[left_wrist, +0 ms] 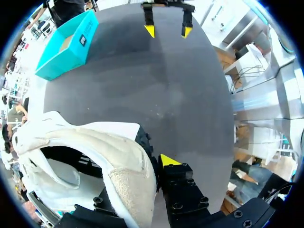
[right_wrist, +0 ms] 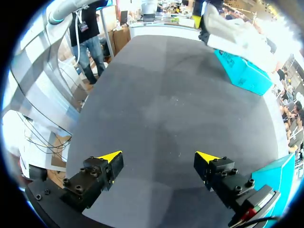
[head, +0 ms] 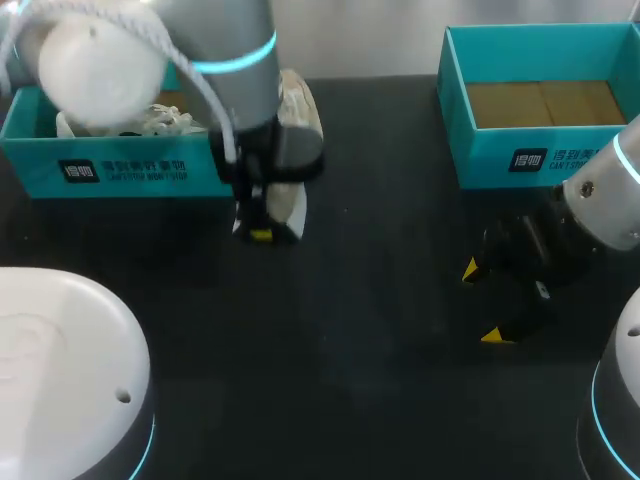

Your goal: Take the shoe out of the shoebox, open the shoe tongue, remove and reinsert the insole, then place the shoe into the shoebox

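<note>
One padded white shoe (left_wrist: pixel 95 156) in left gripper (head: pixel 262 230), beside rectangular teal cardboard shoebox (head: pixel 130 168)

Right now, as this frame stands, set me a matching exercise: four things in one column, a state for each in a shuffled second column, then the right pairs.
Things
1. left gripper
2. right gripper
3. left teal box
4. right teal box

States
A. open, over the bare table
B. only its brown floor shows inside
C. shut on the white shoe
D. white things inside

Pairs: 1-C, 2-A, 3-D, 4-B
</note>
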`<state>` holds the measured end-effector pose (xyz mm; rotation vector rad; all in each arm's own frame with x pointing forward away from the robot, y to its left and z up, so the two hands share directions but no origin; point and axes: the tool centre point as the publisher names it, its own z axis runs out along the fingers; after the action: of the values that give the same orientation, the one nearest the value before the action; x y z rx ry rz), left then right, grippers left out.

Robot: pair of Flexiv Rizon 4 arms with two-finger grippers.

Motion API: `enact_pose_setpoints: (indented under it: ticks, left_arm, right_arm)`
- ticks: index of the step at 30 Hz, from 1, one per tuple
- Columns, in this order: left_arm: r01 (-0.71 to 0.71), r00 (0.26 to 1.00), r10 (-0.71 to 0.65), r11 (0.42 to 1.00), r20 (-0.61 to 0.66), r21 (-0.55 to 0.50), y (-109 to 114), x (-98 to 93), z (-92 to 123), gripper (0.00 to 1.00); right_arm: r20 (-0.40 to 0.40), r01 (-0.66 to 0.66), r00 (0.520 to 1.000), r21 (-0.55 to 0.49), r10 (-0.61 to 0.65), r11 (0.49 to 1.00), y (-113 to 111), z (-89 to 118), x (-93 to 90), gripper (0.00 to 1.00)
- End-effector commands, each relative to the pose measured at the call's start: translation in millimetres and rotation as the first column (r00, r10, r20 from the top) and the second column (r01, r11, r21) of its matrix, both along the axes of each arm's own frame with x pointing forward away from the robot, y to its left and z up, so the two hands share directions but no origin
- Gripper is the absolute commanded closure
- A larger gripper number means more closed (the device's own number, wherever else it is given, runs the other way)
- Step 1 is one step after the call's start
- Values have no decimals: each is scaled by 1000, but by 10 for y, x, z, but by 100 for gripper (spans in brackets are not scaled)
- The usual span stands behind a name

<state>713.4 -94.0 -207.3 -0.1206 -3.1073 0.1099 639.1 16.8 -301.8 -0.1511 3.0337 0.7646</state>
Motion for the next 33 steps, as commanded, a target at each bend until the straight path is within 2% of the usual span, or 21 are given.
enact_pose_setpoints:
  ticks: [1, 20, 21, 25, 33]
  left_arm:
    - [1, 1000, -1, 1000, -3, 17, -16, 15, 304, 100]
    - [1, 1000, -1, 1000, -3, 17, -16, 15, 304, 100]
    - [-2, 1000, 2, 1000, 3, 4, 6, 35, 352, 100]
    - [-28, 999, 28, 1000, 31, -13, 171, 211, 579, 100]
    - [-49, 996, 52, 998, 71, -44, 624, 729, 1094, 100]
  right_arm:
    - [2, 0, 1000, -2, 0, 1000, 5, -5, -6, 0]
    - [2, 0, 1000, -2, 0, 1000, 5, -5, -6, 0]
    - [2, 0, 1000, -2, 0, 1000, 5, -5, -6, 0]
    - [2, 0, 1000, -2, 0, 1000, 5, -5, -6, 0]
    - [2, 0, 1000, -2, 0, 1000, 5, -5, -6, 0]
